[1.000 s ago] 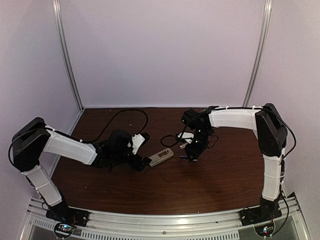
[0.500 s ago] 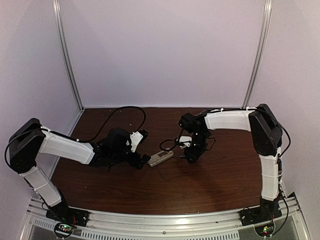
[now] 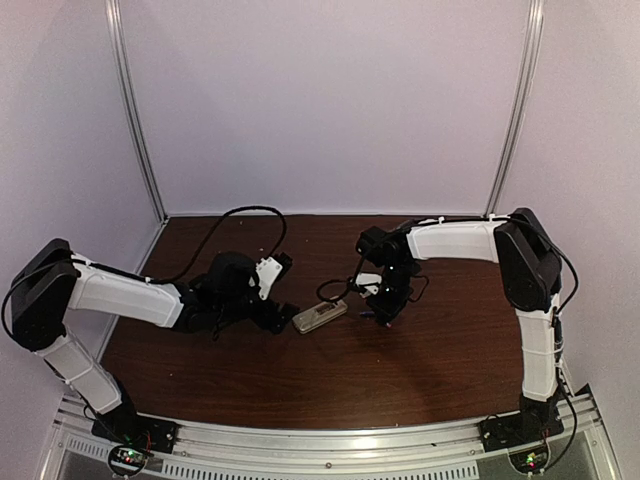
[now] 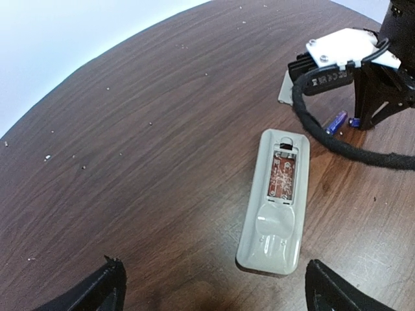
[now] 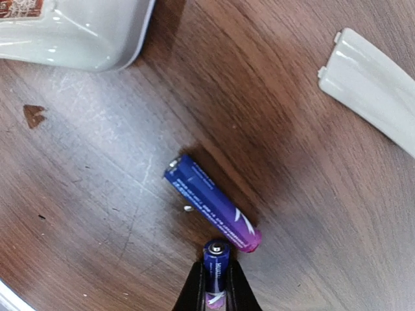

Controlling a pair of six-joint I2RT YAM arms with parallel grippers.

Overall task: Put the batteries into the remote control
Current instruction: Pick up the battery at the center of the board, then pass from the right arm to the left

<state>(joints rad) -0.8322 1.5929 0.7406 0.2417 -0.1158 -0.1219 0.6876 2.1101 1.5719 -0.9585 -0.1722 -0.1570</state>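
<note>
**Brown wood-grain worktop point(image 3: 420, 370), one remote control point(image 4: 275, 201) lying open**

Pale lilac walls and two slim metal posts point(image 3: 135, 120) close in the dark, streaky worktop, which is speckled with light crumbs in the left wrist view.

The remote control lies flat near the middle of the worktop, back side up. It is a slim rounded rectangle of glossy grey-beige plastic. Its compartment point(image 4: 283, 172) is uncovered, showing a reddish-brown board with pale traces, and no cell sits in it. One loose cover point(image 5: 373, 103), a flat beige piece with rounded corners, lies apart from the remote on the right arm's side.

I count two batteries, both smooth cylinders shading from deep blue to magenta, with silvery ends. The lying battery point(image 5: 213, 203) rests on its side on the wood, near the remote's corner. The upright battery point(image 5: 216, 258) stands nearly end-on to the right wrist camera, just beside the lying one's magenta end.

The right pincer point(image 5: 217, 298) has its thin black fingers point(image 5: 193, 295) closed against the upright battery, one on each side. The left pincer point(image 4: 214, 288) is spread wide and grips nothing. Its two dark fingertips stand well apart at the lower edge of the left wrist view, with the remote's near end between them but untouched.

One thick black braided cable point(image 4: 337, 146) curves over the worktop past the remote's far end.
</note>
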